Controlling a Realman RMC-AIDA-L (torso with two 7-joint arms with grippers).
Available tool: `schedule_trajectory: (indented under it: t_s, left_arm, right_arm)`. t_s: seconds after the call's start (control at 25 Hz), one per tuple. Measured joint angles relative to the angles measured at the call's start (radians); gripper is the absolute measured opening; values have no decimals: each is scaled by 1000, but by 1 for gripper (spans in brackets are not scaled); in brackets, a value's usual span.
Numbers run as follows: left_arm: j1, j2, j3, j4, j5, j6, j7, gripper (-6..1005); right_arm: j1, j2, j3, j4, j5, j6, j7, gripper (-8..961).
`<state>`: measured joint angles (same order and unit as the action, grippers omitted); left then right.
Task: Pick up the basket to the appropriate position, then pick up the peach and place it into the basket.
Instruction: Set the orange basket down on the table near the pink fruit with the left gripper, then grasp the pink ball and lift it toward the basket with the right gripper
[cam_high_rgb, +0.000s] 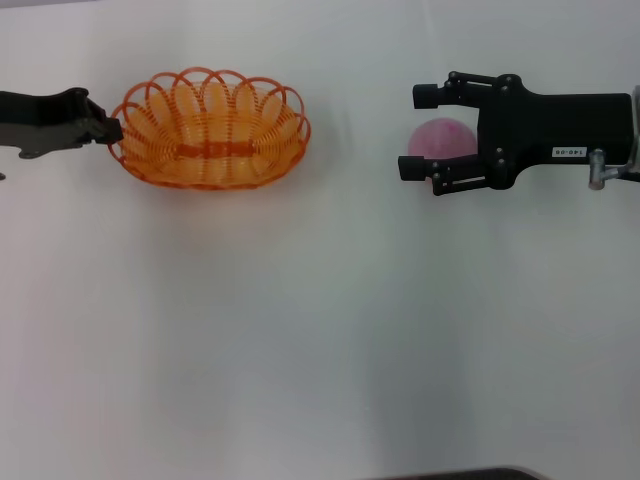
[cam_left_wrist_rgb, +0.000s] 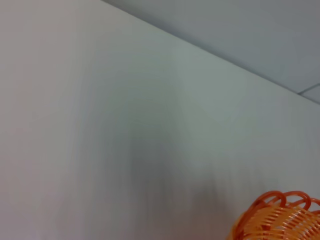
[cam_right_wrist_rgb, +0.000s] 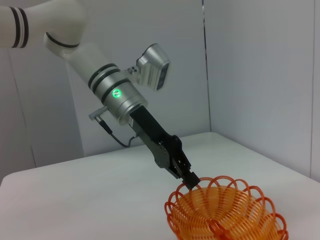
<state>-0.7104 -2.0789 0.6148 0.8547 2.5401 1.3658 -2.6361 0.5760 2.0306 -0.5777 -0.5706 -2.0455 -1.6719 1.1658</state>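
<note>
Left gripper (cam_high_rgb: 112, 130) pinching oval orange wire-coil basket (cam_high_rgb: 212, 128) rim at 9 o'clock; right gripper (cam_high_rgb: 428, 135) spread above round pink peach (cam_high_rgb: 443, 138) at 3 o'clock; close squarely across its middle before lifting

The head camera looks straight down on the bench (cam_high_rgb: 320, 350). Both wrist cameras face low across it, each sharing the basket (cam_right_wrist_rgb: 225, 212) with the head view.

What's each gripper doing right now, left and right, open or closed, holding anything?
Left gripper: closed on the basket rim.
Right gripper: open, fingers well above the peach, not yet gripping.
</note>
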Motion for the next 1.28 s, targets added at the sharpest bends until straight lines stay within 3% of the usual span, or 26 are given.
schedule_trajectory:
  t_s: [0.36,0.88,1.28]
  left_arm:
    - [3,-6,-2,4,0,2,2,43]
    - [17,-16,3,43,0,10,7,446]
    - [18,-17,47,53,3,31,8,859]
  right_arm:
    - [2,3,-2,1,0,12,0,957]
    - [3,10,-2,2,-1,14,0,958]
    - [10,16,-2,2,-2,24,-2,958]
